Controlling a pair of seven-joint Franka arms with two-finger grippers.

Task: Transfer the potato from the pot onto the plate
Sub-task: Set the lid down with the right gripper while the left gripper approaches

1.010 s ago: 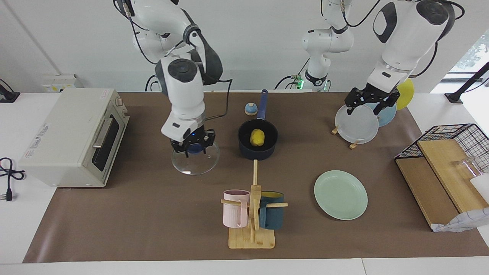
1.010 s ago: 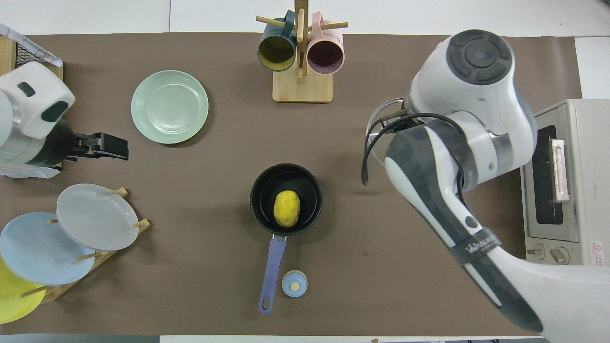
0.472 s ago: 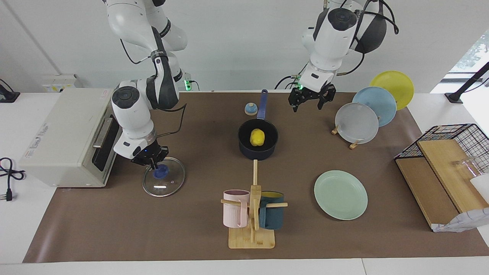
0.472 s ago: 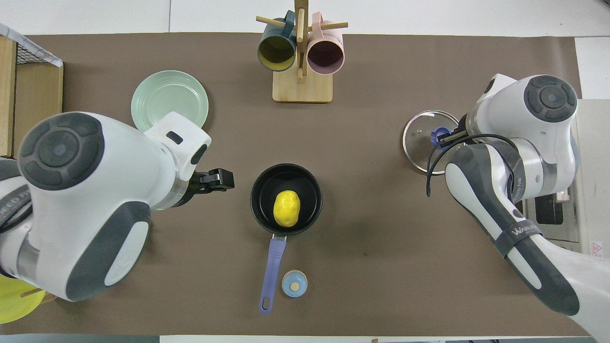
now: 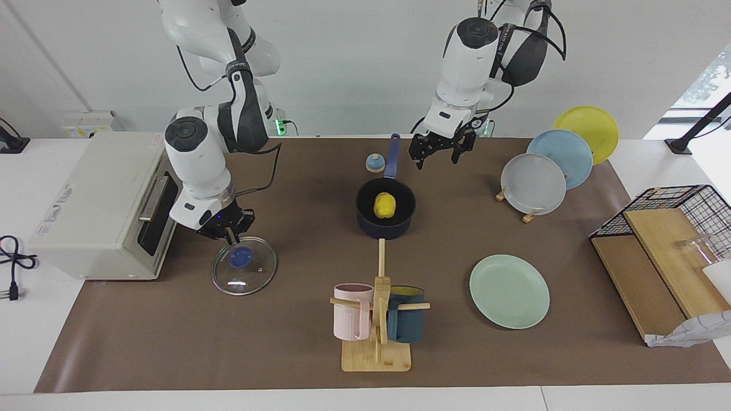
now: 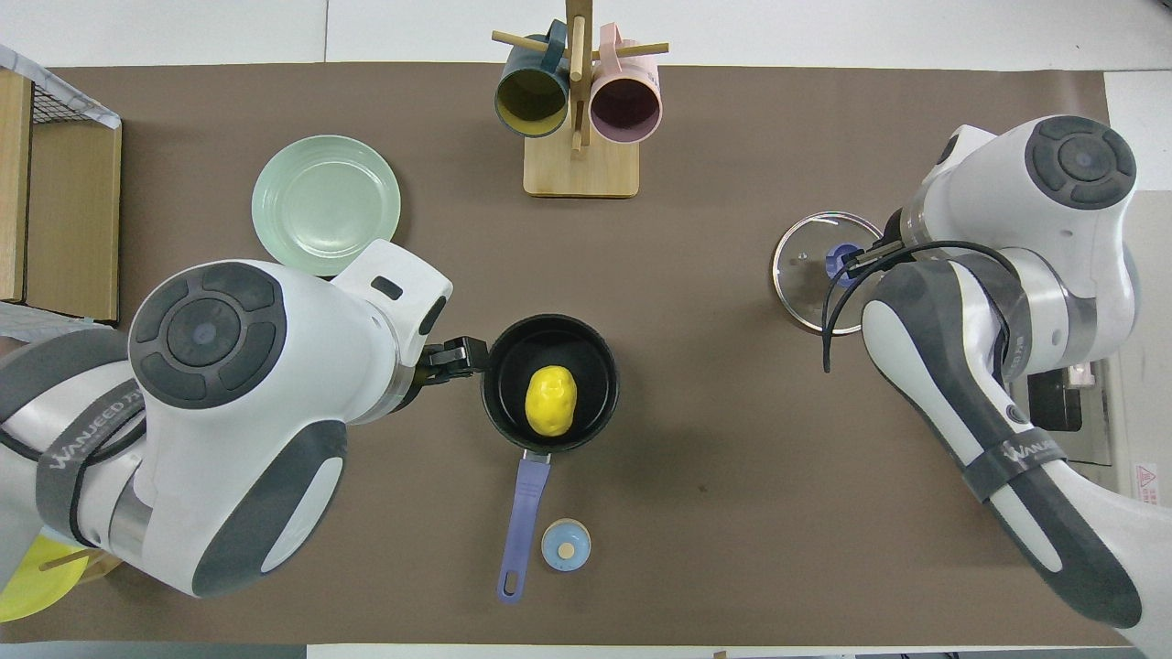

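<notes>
You can read "WANJEED" on the dark band of each arm in the overhead view, and a small red warning sticker sits on the oven [image 5: 108,205], too small to read. Your left gripper [image 5: 438,157] hangs in the air with its fingers spread wide and nothing between them, up over the cloth beside the pot's rim; the pot [image 5: 386,221] lies just below it toward the right arm, with the potato [image 5: 384,205] resting inside on the black bottom. The plate [image 5: 509,291] lies flat and bare, well apart from that gripper, toward the left arm's end and farther from the robots than the pot. A second ago this gripper was over the plates in the rack [image 5: 534,184]; half a second ago it was between there and the pot, and now it has come closer still to the pot. Your right gripper [image 5: 228,233] is slightly open and holds nothing, poised just above the lid [image 5: 244,266], whose blue knob sits directly under the fingertips. A second ago it carried that lid nearer the pot; the lid has since come down flat in front of the oven, and the gripper has lifted off the knob.
</notes>
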